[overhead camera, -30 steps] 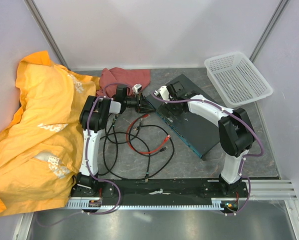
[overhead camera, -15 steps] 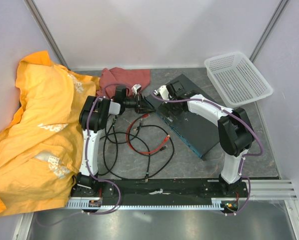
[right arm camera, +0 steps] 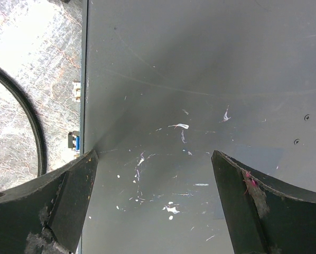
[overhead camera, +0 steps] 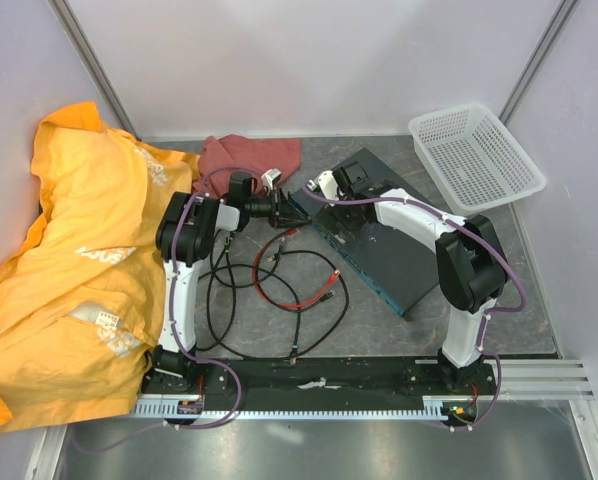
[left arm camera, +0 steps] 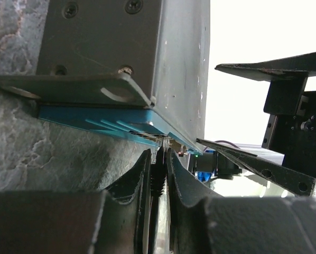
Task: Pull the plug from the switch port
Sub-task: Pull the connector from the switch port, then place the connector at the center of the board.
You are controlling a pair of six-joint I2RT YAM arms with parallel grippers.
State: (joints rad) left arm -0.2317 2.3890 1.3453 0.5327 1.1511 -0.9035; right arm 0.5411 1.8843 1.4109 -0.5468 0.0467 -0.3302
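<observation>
Grip step, I judge: my left gripper [left arm camera: 158,154] pinches narrow on the black ribbed plug [left arm camera: 158,185], seated in the teal edge of the flat dark-grey metal switch [left arm camera: 179,63]. My right gripper [right arm camera: 152,161] spreads wide over its top. Next needs 1 straight pull outward.

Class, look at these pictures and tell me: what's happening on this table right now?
The left arm has its jaws pinched on the plug, which sits at the teal front edge of the switch. The right arm holds its jaws wide open over the switch's top. The plug looks not yet pulled.
</observation>
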